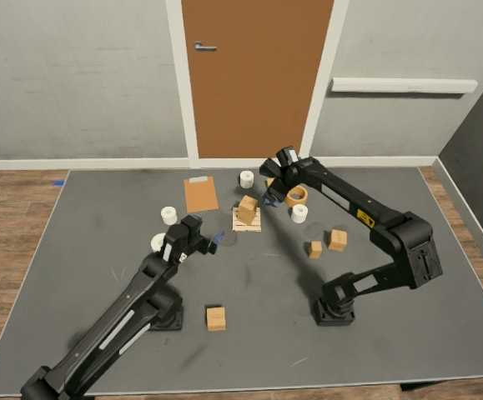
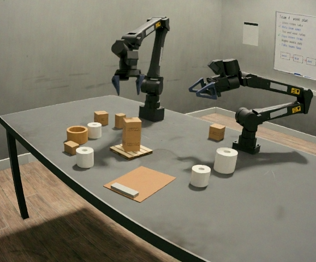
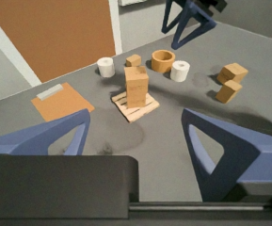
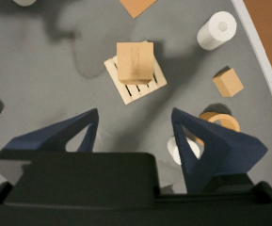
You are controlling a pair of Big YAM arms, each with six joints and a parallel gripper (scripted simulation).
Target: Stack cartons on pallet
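Observation:
Two cartons stand stacked on the wooden pallet (image 1: 254,228) (image 2: 118,148): the lower carton (image 2: 131,144) (image 3: 136,100) and the upper carton (image 2: 131,128) (image 4: 135,61), looking roughly aligned. A third carton (image 1: 338,240) (image 2: 101,118) (image 3: 232,73) rests on the table at the right in the top view. A fourth carton (image 1: 216,319) (image 2: 216,132) lies near the left arm's base. Any printed numbers are hidden or unreadable. My right gripper (image 2: 127,94) (image 4: 135,113) is open and empty, raised beyond the column. My left gripper (image 1: 208,227) (image 2: 193,91) (image 3: 136,113) is open and empty, left of the pallet in the top view.
A smaller box (image 1: 314,249) (image 2: 120,120) sits beside the third carton. Another small box (image 2: 71,147) (image 4: 228,82) is by the orange ring (image 2: 77,138). White rolls (image 1: 246,179) (image 1: 299,213) (image 1: 168,216) (image 2: 225,162) stand around the pallet. An orange clipboard (image 1: 200,196) (image 2: 143,180) lies near it.

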